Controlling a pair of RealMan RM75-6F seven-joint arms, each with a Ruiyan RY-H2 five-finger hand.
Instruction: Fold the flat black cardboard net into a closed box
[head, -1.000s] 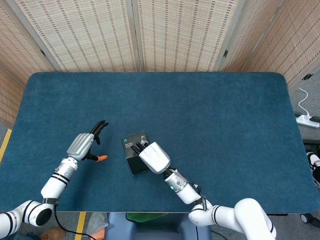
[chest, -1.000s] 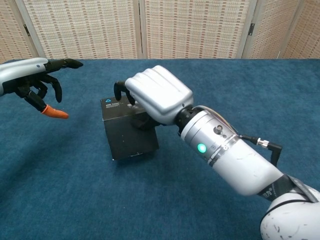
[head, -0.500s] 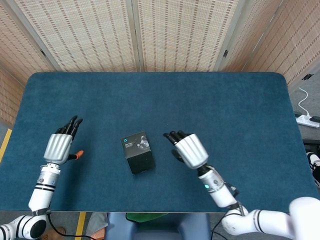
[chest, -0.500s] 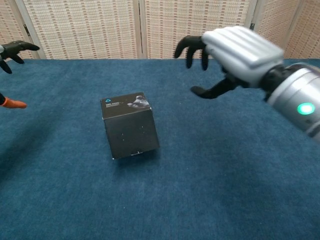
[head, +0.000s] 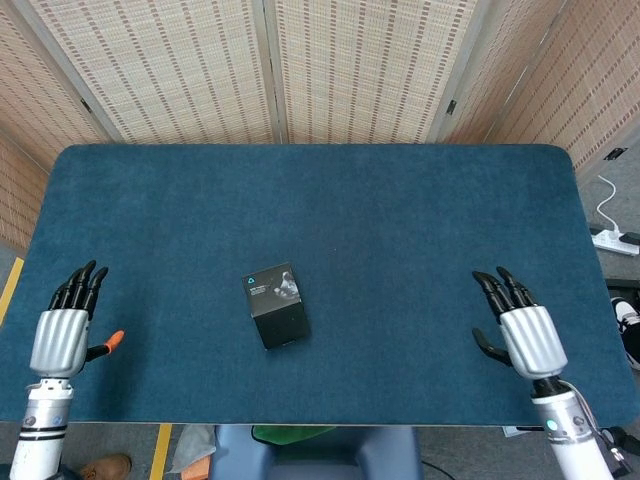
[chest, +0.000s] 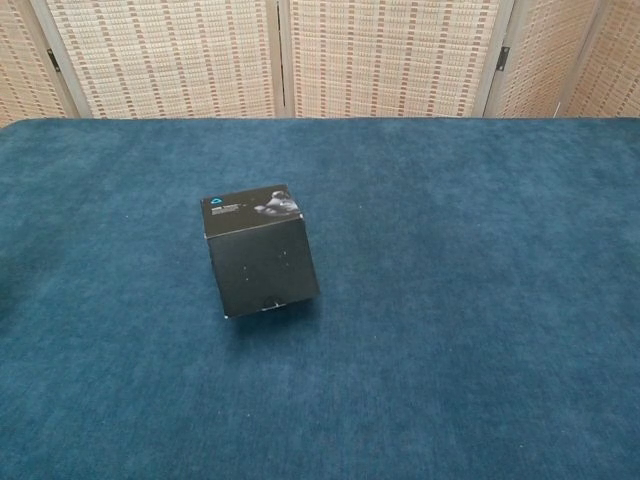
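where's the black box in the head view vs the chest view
Head view: the black box stands left of centre on the blue table, between the two hands, touched by neither.
Chest view: left of centre, no hand showing.
Shared landmark: the printed label on its top face.

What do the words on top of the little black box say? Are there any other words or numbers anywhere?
Top of the small black cardboard box: a small blue logo, a line of pale print and a light picture; the print is too small and blurred to read.
Front of the box: only tiny pale specks, unreadable.
Blue table cloth, woven screens, both hands: no writing shows.
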